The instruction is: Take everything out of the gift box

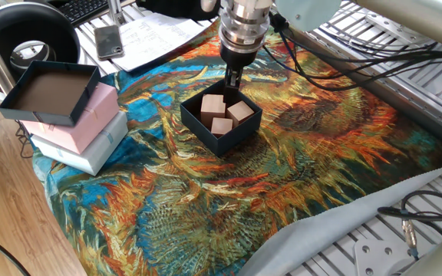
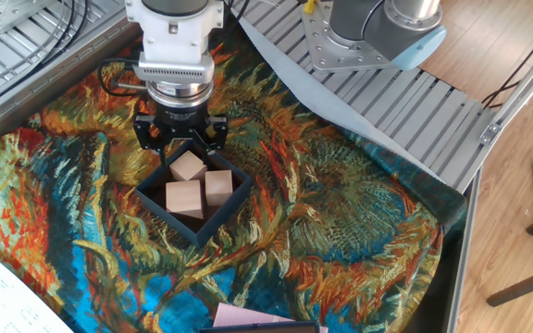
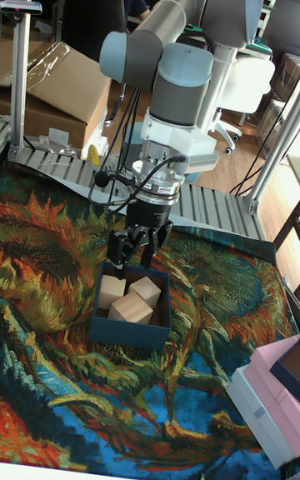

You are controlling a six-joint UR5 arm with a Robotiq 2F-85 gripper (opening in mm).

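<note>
My fingers (image 2: 181, 139) hang spread wide over the box (image 2: 195, 199); descending, one could catch its wall or nudge the crowded cubes (image 2: 192, 185).

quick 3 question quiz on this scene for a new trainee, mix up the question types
1. True or false: all three wooden cubes lie inside the gift box.
2. Where does the end effector hang? A) above the far edge of the gift box B) over the pink box C) off the cloth
3. Fill in: the dark lid rests on top of the ____ box.

Key: 1 true; 2 A; 3 pink.
</note>
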